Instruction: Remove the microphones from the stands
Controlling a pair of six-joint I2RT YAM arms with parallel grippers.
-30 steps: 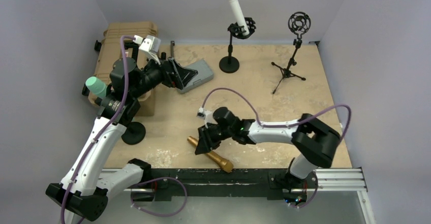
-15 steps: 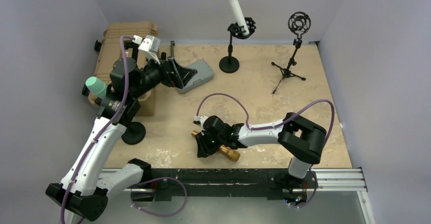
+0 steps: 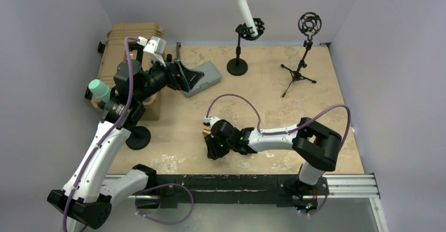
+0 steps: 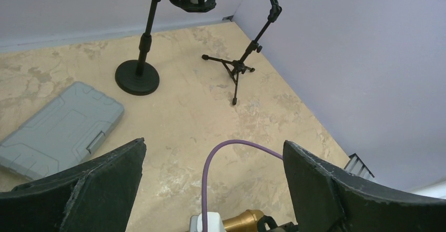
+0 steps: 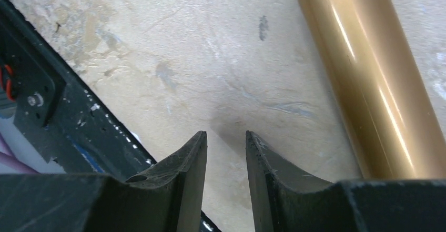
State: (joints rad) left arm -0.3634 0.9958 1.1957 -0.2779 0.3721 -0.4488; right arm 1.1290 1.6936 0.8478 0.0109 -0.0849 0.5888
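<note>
1. Near the front edge of the table (image 3: 173, 111), flat on the bare top and clear of every holder: gold microphone (image 5: 368, 74). Shows only as a sliver in the top view, mostly hidden under the right wrist.
2. Right gripper (image 5: 225, 137): hovers low over the table just beside that microphone, fingers drawn to a narrow slit with nothing between them. Contact with the gold barrel: cannot tell.
3. Left gripper (image 4: 214, 145): hangs spread wide and holds nothing, raised above the grey case (image 3: 202, 78), well apart from the gold microphone.
4. At the back right: tripod stand (image 3: 297, 71) with its ring mount (image 3: 309, 24) bare. Reads as the holder already emptied, by judgement only.
5. At the back centre: white microphone (image 3: 243, 6) still clamped in the round-base stand (image 3: 237, 58), with neither gripper near.
6. Progress, as judged:
   - For the gold microphone, looks essentially done: out of the mount, set down and released. Leaves at most a retreat of the right arm.
   - For the white microphone, by contrast, leaves everything: reach, grasp, lift out of the clamp, and set down.
</note>
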